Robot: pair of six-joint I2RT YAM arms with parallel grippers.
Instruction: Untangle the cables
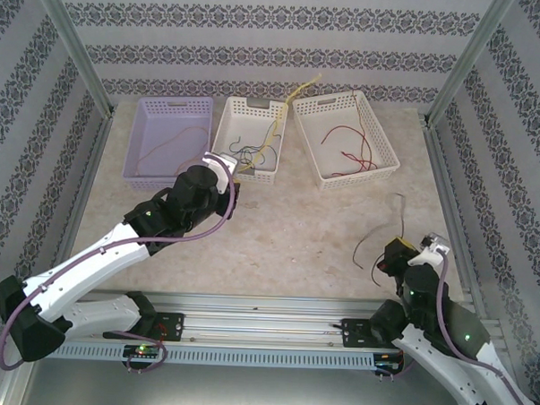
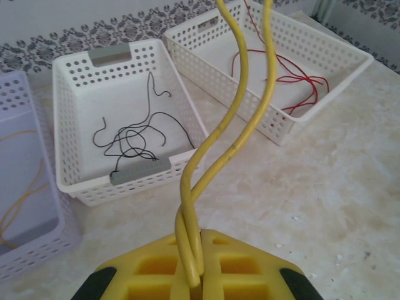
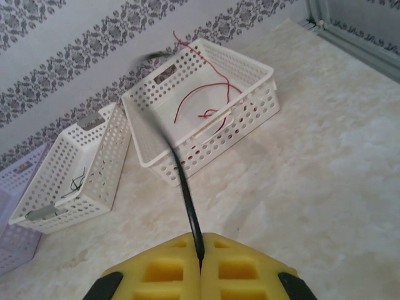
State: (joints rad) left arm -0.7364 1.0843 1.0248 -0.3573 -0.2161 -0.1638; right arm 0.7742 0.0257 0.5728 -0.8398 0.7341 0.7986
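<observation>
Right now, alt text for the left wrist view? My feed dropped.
The left end effector is shut on a yellow cable whose two strands rise past the top edge. Behind it, one white basket holds black cables, a second basket holds red cables, and a lavender basket sits left.

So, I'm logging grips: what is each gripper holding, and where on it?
Left gripper pinches the yellow cable at a fold, both strands in its jaws. Right gripper pinches the black cable, seemingly partway along.
</observation>
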